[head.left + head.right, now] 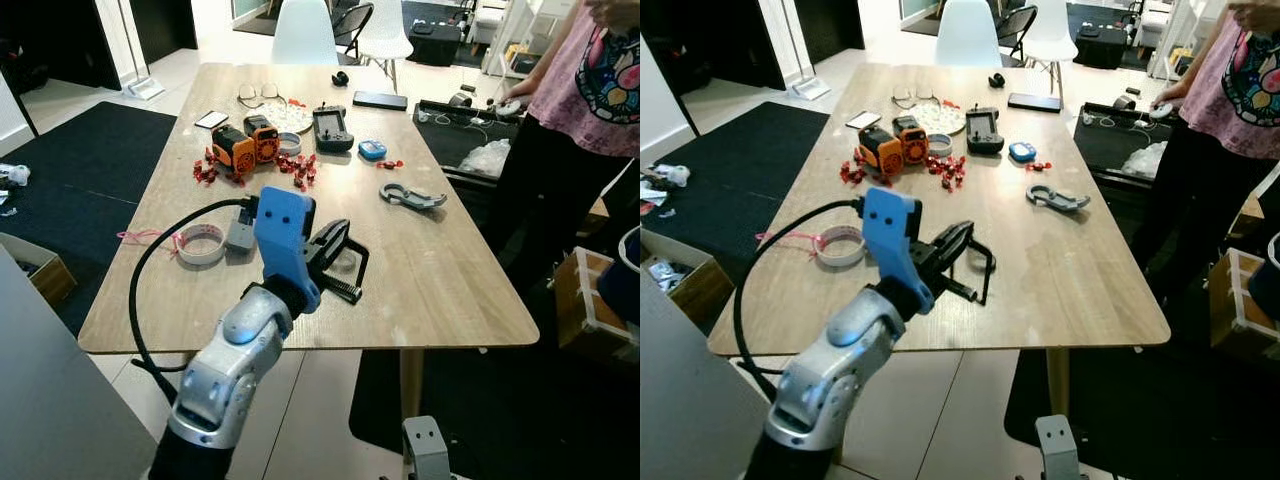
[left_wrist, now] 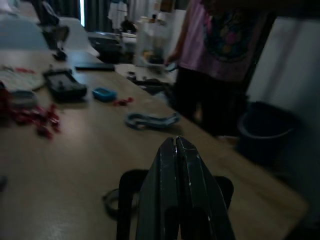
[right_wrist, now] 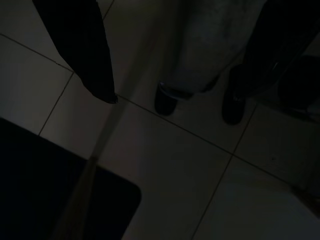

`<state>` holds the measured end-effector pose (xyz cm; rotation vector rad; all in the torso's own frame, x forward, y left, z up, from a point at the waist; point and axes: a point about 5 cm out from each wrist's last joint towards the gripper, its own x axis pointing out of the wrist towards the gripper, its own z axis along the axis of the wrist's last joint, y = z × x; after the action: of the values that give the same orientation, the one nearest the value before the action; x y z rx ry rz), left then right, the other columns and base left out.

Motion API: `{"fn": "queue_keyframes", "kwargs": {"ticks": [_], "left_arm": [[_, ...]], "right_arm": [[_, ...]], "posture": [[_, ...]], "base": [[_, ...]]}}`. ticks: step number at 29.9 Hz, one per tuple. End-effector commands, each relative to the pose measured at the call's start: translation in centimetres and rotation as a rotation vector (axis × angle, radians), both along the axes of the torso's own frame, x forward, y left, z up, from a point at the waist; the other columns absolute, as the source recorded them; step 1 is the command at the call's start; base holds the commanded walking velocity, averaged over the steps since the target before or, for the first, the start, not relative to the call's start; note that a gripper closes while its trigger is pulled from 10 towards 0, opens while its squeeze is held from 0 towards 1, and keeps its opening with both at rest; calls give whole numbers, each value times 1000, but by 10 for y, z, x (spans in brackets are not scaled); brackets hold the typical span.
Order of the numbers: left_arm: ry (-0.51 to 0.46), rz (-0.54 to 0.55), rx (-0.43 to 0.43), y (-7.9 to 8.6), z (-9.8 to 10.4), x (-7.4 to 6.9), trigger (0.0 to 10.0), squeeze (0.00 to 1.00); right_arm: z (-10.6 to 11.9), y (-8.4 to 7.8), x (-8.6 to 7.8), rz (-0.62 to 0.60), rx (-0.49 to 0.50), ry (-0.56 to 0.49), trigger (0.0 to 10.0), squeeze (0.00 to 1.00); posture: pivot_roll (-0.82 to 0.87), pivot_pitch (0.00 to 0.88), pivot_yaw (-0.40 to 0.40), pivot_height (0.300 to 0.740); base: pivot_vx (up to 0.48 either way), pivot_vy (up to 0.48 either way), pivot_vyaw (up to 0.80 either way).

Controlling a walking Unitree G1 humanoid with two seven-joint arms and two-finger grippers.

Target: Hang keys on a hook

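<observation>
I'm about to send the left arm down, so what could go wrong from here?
1. The left gripper has its fingers pressed together above a small dark ring on the wooden table. Going down like that would probably push the ring away rather than grasp it.
2. A person stands at the table's right side. A wide swing that way might hit them.

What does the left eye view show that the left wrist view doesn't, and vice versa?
Left eye view: the tape roll and orange devices on the table's left side. Left wrist view: a close look at the left gripper, fingers pressed together. Both: the wooden table, the grey clip and a person in a pink shirt.
</observation>
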<state>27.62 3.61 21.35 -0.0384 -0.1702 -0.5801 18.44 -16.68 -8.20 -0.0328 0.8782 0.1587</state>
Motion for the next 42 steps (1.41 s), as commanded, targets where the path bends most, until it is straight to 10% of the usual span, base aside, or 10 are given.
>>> {"fn": "queue_keyframes", "kwargs": {"ticks": [1,15,30,42], "left_arm": [[-25,41,94,-3,-9,3,0,0],[-77,291,281,41,-37,29,0,0],[-63,332,343,84,-71,32,745,0],[-77,299,401,119,-80,33,7176,0]], "right_arm": [[-2,1,-4,-5,3,19,10000,0],[-3,-1,-5,-11,-1,20,10000,0],[-2,-2,-5,-11,-4,19,10000,0],[-2,-4,-3,-8,-10,17,10000,0]], "posture": [[85,75,-24,740],[82,74,-25,740],[79,74,-28,740],[74,74,-32,740]], "base": [[0,0,0],[0,0,0],[0,0,0],[0,0,0]]}}
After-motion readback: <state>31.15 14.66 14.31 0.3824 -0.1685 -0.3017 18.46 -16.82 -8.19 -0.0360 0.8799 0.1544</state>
